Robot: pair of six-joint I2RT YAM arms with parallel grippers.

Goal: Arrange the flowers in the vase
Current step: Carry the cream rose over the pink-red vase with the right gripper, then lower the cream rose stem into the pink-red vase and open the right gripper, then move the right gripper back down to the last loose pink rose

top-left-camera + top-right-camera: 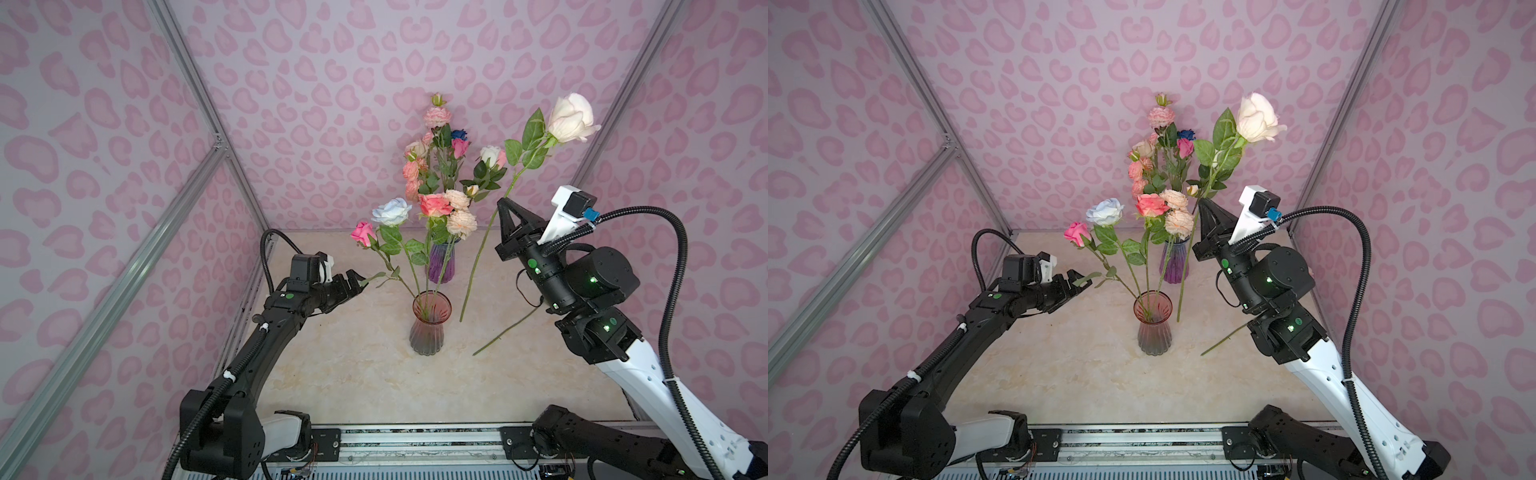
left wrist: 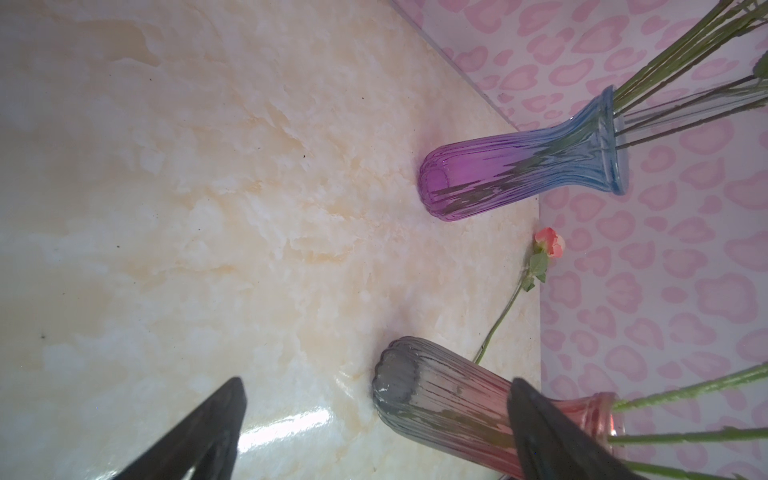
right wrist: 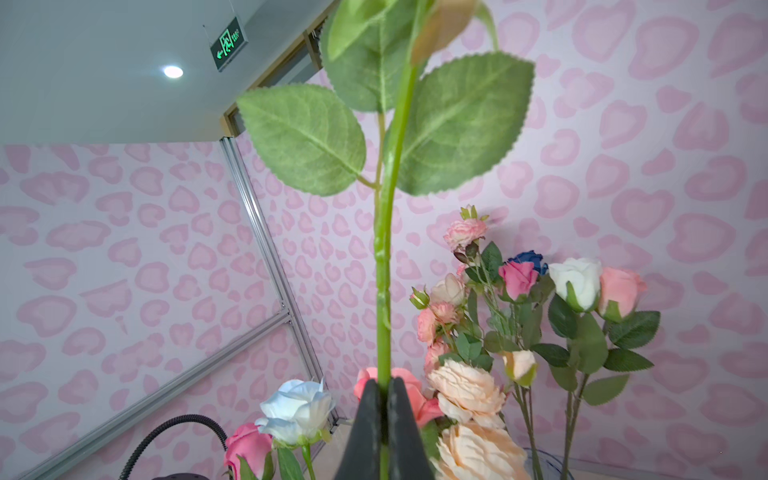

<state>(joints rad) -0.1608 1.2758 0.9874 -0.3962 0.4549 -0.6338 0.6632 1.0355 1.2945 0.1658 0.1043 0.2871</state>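
Left hand [image 1: 356, 284] was spread and empty, just left of the red vase [image 1: 426, 338] and near its leaning stems. The vase stood mid-worktop [image 1: 353, 374] with a few flowers in it. Right hand [image 1: 503, 204] pinched the cream rose [image 1: 571, 118] mid-stem, stem end hanging just right of the vase, outside it. My call: raise it until the end clears the rim, shift left, lower straight. Risks: leaves snagging neighbours, vase tipping.
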